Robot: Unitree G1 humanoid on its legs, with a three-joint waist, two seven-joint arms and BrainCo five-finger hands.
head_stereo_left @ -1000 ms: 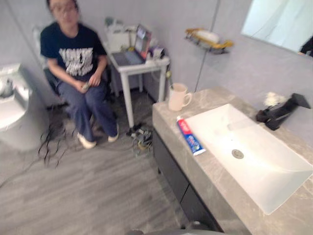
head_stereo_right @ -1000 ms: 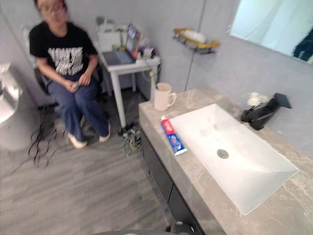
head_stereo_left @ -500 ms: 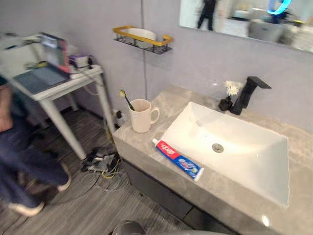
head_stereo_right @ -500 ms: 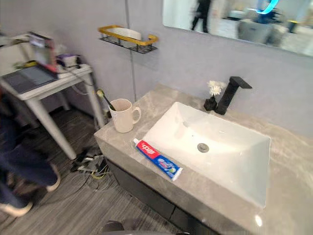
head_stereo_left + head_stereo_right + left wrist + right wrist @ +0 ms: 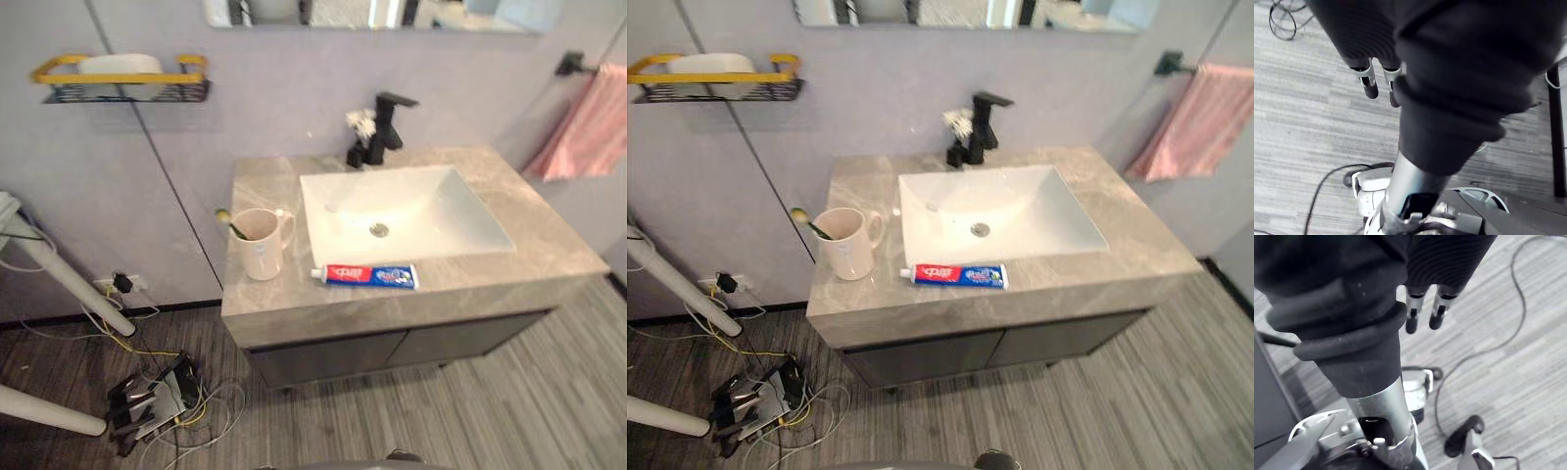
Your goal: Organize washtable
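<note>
A grey marble washtable (image 5: 549, 257) stands against the wall with a white sink (image 5: 446, 220) set in it. A red-and-blue toothpaste tube (image 5: 365, 276) lies flat on the front strip of the counter, before the sink. Left of the sink stands a cream mug (image 5: 259, 245) with a toothbrush (image 5: 229, 221) leaning out of it. My left hand (image 5: 1370, 81) and my right hand (image 5: 1413, 316) hang low over the floor, fingers relaxed and holding nothing.
A black faucet (image 5: 386, 125) and a small vase of white flowers (image 5: 358, 132) stand behind the sink. A yellow wall shelf (image 5: 120, 78) hangs at upper left, a pink towel (image 5: 588, 132) at right. Cables and a power strip (image 5: 157, 392) lie on the floor by white table legs (image 5: 59, 284).
The camera has swung round to the right: the seated person and all but the legs of the small table have left the picture and the washtable now faces me squarely. The things on the counter have not moved.
</note>
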